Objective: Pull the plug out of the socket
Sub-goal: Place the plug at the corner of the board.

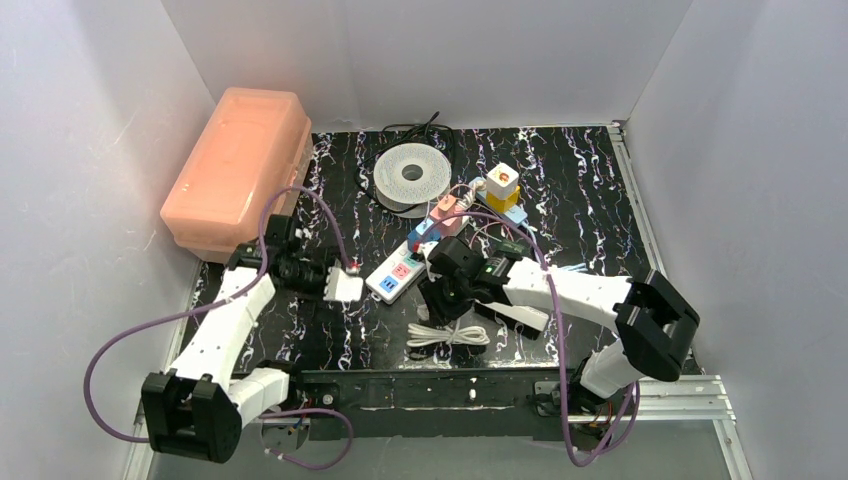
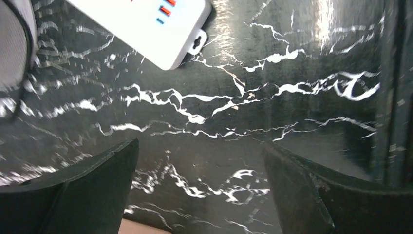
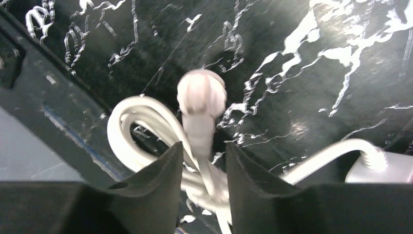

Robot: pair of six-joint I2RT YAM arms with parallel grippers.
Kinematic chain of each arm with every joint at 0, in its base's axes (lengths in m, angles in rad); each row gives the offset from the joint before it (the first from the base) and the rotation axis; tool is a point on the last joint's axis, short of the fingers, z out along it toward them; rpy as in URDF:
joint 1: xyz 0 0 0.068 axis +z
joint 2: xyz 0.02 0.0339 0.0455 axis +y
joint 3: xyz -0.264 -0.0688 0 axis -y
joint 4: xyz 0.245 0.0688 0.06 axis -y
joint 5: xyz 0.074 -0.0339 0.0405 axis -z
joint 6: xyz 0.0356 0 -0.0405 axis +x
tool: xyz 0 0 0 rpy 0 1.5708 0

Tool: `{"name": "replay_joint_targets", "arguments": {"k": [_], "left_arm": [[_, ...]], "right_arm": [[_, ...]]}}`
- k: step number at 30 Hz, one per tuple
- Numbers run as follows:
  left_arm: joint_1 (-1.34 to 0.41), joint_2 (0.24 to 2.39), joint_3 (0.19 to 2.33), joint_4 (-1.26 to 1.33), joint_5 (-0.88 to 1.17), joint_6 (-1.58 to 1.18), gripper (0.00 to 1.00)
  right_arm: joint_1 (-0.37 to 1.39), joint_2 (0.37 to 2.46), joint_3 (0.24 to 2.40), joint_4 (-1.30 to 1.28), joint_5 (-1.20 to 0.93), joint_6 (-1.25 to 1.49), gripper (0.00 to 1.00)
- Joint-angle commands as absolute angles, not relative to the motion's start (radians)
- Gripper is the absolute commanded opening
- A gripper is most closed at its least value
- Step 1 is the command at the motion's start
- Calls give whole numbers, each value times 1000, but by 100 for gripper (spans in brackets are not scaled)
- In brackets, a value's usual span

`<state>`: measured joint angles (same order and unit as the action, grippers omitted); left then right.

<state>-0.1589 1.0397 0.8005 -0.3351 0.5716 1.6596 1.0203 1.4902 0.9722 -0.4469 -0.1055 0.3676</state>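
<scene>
The white power strip (image 1: pixel 395 272) with pink and blue sockets lies on the black marbled table; one end of it shows in the left wrist view (image 2: pixel 146 24). My left gripper (image 1: pixel 345 287) is open and empty beside that end, with only table between its fingers (image 2: pixel 199 146). My right gripper (image 1: pixel 445 300) is shut on the white plug (image 3: pixel 200 97), gripping it just behind its round head (image 3: pixel 203 148). The plug is apart from the strip and sits over bare table. Its coiled white cord (image 1: pixel 448 335) lies below it, looping left in the right wrist view (image 3: pixel 131 126).
A pink lidded box (image 1: pixel 240 165) stands at the back left. A white spool (image 1: pixel 412 175), coloured blocks (image 1: pixel 502 185) and a pink-blue adapter (image 1: pixel 440 215) sit behind the strip. A white block with a cord (image 1: pixel 520 315) lies to the right. A metal rail (image 1: pixel 450 390) runs along the front edge.
</scene>
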Motion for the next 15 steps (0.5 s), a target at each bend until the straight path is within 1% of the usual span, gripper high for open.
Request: {"name": "replay_joint_targets", "arguments": {"k": [1, 2, 5, 7, 10, 15], "left_arm": [[-154, 1147, 966, -612, 561, 1213, 98], [-154, 1170, 991, -626, 564, 1147, 98], [-165, 1218, 1029, -629, 576, 977, 98], [-180, 1237, 1036, -624, 580, 905, 98], [-194, 1262, 1033, -607, 578, 832, 98], [-195, 1291, 1047, -571, 553, 771, 98]], "right_arm": [[1025, 1499, 1041, -384, 36, 350, 61], [1024, 1495, 1044, -381, 45, 339, 69], [1023, 1459, 1055, -381, 105, 311, 80], [1022, 1431, 1064, -385, 169, 297, 82], [992, 1381, 1049, -321, 231, 271, 84], [866, 1416, 1100, -244, 152, 204, 86]]}}
